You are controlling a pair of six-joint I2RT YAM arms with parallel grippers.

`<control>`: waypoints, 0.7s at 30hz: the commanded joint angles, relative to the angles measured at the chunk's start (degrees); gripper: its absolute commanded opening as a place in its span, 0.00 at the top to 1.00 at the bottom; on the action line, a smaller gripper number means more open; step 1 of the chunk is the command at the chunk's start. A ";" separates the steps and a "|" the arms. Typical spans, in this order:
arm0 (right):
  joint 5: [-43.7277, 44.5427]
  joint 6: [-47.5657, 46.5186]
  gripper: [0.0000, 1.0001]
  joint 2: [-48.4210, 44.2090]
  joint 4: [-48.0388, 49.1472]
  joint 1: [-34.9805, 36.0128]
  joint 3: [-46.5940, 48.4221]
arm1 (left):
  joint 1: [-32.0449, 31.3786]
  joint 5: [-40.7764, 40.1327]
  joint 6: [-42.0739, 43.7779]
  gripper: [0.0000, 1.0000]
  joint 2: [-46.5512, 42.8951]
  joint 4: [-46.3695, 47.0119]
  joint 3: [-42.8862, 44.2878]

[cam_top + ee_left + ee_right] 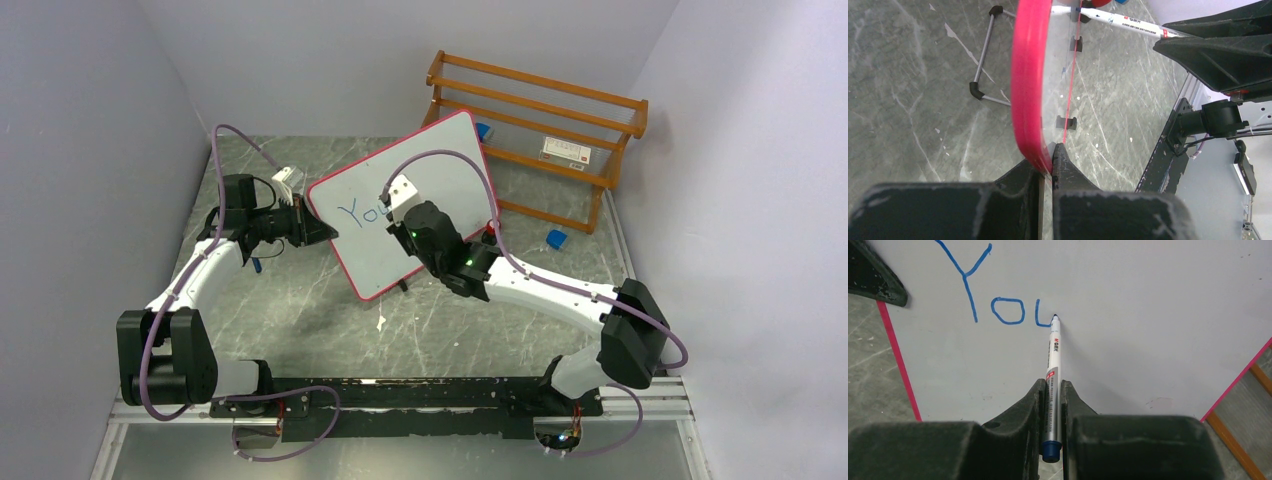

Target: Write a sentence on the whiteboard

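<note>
A: Where is the whiteboard [375,255]?
B: Centre of the top view, tilted. The left gripper [1050,156] is clamped on its pink left edge.
A: And the right gripper [1052,390]?
B: Pinched on a marker [1053,352], tip touching the board. The sentence [998,305] reads "Yo" and a part-made "u".

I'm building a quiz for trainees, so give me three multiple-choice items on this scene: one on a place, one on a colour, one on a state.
1. Where does the left gripper hold the whiteboard? A its pink edge; B its middle; C a foot.
2. What colour is the sentence? A red; B blue; C green.
3. The marker in the right gripper is: A capped; B lying on the table; C tip on the board.
Answers: A, it pinches the frame; B, the strokes are blue; C, the tip meets the unfinished third letter.
</note>
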 commanded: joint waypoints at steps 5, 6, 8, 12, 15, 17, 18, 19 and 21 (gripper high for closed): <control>1.19 -0.70 1.00 0.76 3.50 -0.55 1.48 | -1.82 -6.09 5.33 0.95 1.58 -1.96 -0.33; 1.10 -0.70 1.00 0.76 3.38 -0.57 1.60 | -1.77 -6.16 5.29 0.95 1.58 -1.92 -0.35; 1.00 -0.68 1.00 0.77 3.42 -0.56 1.74 | -1.82 -6.01 5.30 0.95 1.60 -1.96 -0.33; 1.08 -0.69 1.00 1.02 3.70 -0.58 1.98 | -1.83 -6.10 5.30 0.95 1.45 -1.90 -0.37; 1.01 -0.78 1.00 1.24 3.56 -0.65 2.38 | -1.83 -6.05 5.33 0.95 1.49 -1.94 -0.38; 0.84 -0.79 1.00 1.27 3.59 -0.66 2.51 | -1.83 -6.14 5.31 0.95 1.49 -1.99 -0.34; 0.89 -0.72 1.00 1.37 3.30 -0.66 2.61 | -1.83 -6.11 5.33 0.95 1.49 -1.94 -0.33; 0.91 -0.70 1.00 1.35 3.36 -0.66 2.47 | -1.83 -6.03 5.33 0.95 1.49 -1.92 -0.34; 0.89 -0.71 1.00 1.36 3.21 -0.63 2.43 | -1.83 -6.10 5.32 0.95 1.40 -1.96 -0.33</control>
